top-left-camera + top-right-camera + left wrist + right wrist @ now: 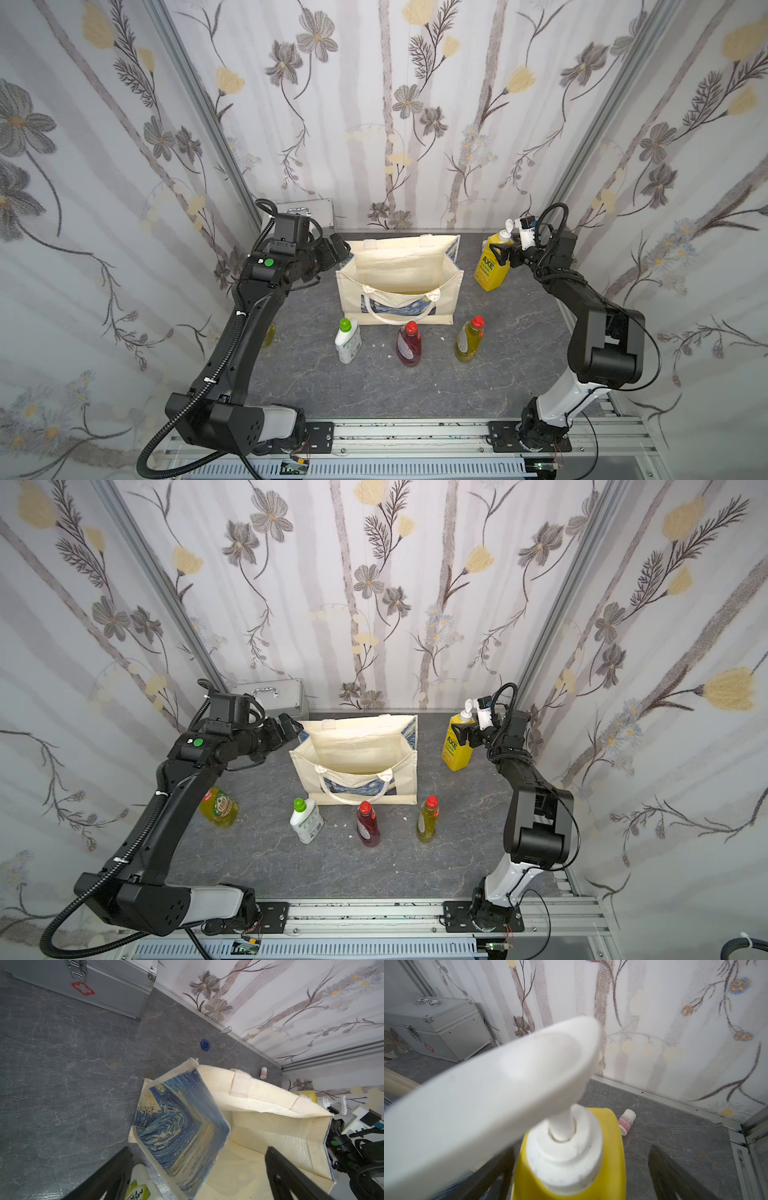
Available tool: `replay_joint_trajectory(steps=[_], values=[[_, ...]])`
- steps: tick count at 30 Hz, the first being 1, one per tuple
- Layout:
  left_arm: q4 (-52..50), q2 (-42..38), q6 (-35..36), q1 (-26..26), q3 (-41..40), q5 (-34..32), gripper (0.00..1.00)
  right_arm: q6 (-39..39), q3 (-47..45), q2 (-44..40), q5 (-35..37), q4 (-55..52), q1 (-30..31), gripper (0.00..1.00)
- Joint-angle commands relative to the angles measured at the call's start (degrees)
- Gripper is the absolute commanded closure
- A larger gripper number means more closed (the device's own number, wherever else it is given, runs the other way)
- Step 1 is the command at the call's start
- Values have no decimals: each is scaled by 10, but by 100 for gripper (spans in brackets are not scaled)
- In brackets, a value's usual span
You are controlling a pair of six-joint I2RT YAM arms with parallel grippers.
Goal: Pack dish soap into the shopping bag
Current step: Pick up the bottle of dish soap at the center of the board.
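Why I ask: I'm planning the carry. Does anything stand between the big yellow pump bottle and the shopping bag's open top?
Nothing visible does. The yellow pump bottle stands beside the shopping bag, only bare table between them. The bag's mouth gapes open, its near handle hanging outside. The right gripper straddles the bottle, fingers open.

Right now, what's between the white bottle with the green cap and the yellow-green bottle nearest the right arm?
The red bottle with a red cap stands between the white bottle and that yellow-green bottle, touching neither. Both top views show it.
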Motion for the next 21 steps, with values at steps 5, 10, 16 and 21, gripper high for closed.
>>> replay_joint_trajectory(steps=[5, 10, 16, 21], values=[[4, 3, -11, 1, 0, 1, 0, -8, 24, 21, -35, 7, 1, 2], [3, 4, -10, 1, 1, 2, 0, -7, 43, 37, -39, -3, 7, 4], [2, 7, -12, 1, 5, 3, 0, -9, 46, 47, -39, -9, 11, 7], [3, 9, -13, 1, 4, 2, 0, -15, 41, 49, -39, -18, 12, 11]])
